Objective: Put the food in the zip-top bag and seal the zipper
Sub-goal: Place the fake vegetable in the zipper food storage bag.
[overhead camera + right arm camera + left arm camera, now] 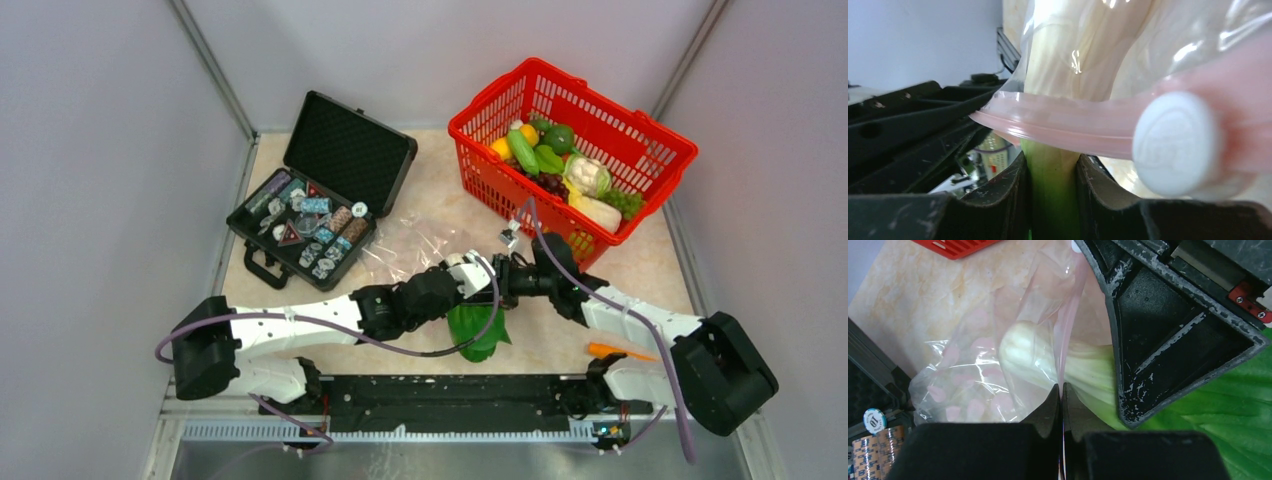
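Leafy toy: the white-stemmed, green-leafed plastic vegetable (1052, 200) is looking light, stiff and slick, so the stem seems the best hold.
Right gripper (1053, 167): it is clamping that stem; the white end is lying inside the bag, the leaf outside.
Bag: the flat clear plastic zip-top bag (968, 380) is looking limp and crinkly.
Zipper: the thin pink-red strip (1063, 125) is crossing the stem, and the left gripper (1062, 396) is pinching it tight.
Far: 1 red mesh basket (665, 150) is holding the other toy produce (560, 165), well apart.

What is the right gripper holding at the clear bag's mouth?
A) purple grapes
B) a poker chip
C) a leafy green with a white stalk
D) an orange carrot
C: the right gripper is shut on the leafy green, whose white end lies inside the bag past the pink zipper.
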You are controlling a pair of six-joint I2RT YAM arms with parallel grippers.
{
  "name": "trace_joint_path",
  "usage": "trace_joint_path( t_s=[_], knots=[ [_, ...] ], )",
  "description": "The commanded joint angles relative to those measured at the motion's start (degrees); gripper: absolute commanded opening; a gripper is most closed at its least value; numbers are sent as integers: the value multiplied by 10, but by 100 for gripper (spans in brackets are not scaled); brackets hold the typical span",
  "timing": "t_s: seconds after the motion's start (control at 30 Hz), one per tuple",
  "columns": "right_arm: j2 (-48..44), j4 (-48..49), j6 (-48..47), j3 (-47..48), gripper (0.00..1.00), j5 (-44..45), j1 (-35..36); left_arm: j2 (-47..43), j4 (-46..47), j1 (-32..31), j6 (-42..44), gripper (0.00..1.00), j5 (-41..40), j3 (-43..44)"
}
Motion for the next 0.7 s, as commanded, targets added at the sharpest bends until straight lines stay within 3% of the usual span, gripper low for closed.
trace_joint_path(
  t_s=[0.0, 0.07, 0.13, 0.33, 0.47, 0.57, 0.67],
  knots=[
    [21, 199, 147, -23, 9, -37, -14, 1, 23, -9, 1, 0, 16, 10],
    [39, 302, 216, -45, 9, -59, -19, 3, 19, -12, 2, 0, 14, 11],
    [54, 341, 251, -52, 9, -58, -22, 2, 17, -14, 2, 0, 16, 10],
    [40, 215, 213, -27, 11, 56, -22, -20, -3, -17, -14, 0, 56, 28],
    [-20, 18, 152, 34, 23, 198, -20, -29, -5, -17, -43, 0, 65, 42],
    [-50, -17, 126, 62, 31, 246, -21, -33, 8, -17, -47, 0, 58, 44],
    [-43, -59, 63, 105, 41, 236, -20, -39, 16, -13, -57, 0, 38, 52]
  ],
)
